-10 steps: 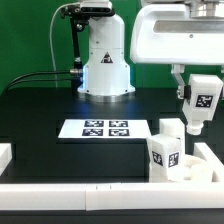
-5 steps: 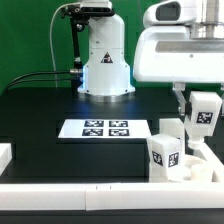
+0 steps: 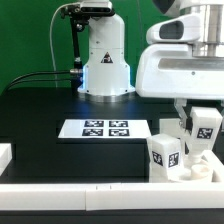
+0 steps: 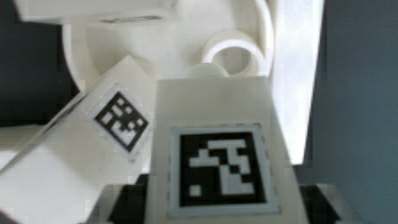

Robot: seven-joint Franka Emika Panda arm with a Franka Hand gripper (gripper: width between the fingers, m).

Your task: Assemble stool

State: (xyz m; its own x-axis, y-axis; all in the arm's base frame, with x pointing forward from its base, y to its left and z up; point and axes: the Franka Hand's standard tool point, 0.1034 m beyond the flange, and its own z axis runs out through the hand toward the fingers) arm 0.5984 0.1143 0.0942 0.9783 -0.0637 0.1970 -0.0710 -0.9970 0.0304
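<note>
Exterior view — gripper point(image 3: 200, 113) clamped on leg point(image 3: 207, 131), long axis upright, hanging over seat point(image 3: 200, 170) — beside two standing legs point(image 3: 165, 153).

White stool leg point(image 4: 214, 120), tag facing the camera, is seen clamped between the dark fingers point(image 4: 121, 206) of the gripper point(image 4: 217, 210). Just behind, a second tagged white part point(image 4: 111, 115) is seen tilted. A round opening point(image 4: 228, 55) is noted beyond.

We see the gripper point(image 3: 197, 108) and the stool leg point(image 3: 207, 131) clamped in it sink step by step, from well above the upright leg point(image 3: 165, 153) to just beside it on the exterior view's right, the arm's white body point(image 3: 180, 72) dropping with them.
</note>
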